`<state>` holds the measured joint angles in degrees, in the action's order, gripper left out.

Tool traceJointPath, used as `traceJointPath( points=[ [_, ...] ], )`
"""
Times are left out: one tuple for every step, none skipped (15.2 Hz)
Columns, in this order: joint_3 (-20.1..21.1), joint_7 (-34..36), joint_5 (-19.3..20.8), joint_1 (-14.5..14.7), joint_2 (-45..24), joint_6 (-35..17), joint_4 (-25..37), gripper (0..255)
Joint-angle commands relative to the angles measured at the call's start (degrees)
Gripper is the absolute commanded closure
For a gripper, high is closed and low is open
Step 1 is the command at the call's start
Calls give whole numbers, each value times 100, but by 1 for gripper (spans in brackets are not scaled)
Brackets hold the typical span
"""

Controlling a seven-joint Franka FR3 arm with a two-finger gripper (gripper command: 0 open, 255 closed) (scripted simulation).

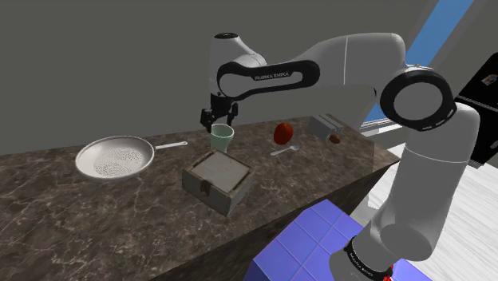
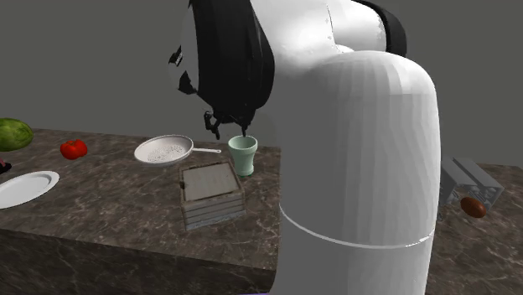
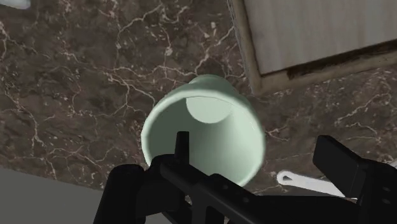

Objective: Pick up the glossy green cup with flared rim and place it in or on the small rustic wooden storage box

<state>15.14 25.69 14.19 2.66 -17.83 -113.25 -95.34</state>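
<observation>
The pale green cup (image 3: 210, 143) is standing on the dark stone counter (image 3: 83, 95), right under the black gripper (image 3: 256, 141). The 2 jaws are standing apart, 1 hovering over the cup, 1 hanging outside it. The wooden box (image 3: 318, 32) is lying just in front of them.

we see a pale mint-green cup (image 1: 222, 137), a weathered grey-brown box (image 1: 217, 182) with a lighter lid, a dark brown counter (image 1: 96, 207) veined in white, a white strainer (image 1: 114, 157) dotted with holes, a red fruit (image 1: 282, 132), and a stand (image 1: 307, 239) tiled blue.
</observation>
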Motion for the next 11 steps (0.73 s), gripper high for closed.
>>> traceJointPath(
  points=[
    [-21, 121, 130, 114, -500, 86, 538, 0],
    [-39, 165, 187, 177, -756, 143, 832, 0],
    [-43, 165, 186, 181, -760, 143, 837, 0],
    [-50, 172, 195, 176, -781, 78, 792, 0],
    [-57, 180, 206, 171, -803, 13, 748, 0],
    [-63, 187, 216, 166, -826, -51, 706, 0],
    [-70, 195, 227, 161, -850, -115, 666, 0],
    [-77, 202, 238, 157, -875, -178, 627, 0],
    [-84, 210, 250, 152, -901, -241, 590, 0],
    [-96, 223, 269, 146, -944, -339, 534, 0],
    [-95, 223, 268, 146, -943, -339, 533, 0]
  ],
)
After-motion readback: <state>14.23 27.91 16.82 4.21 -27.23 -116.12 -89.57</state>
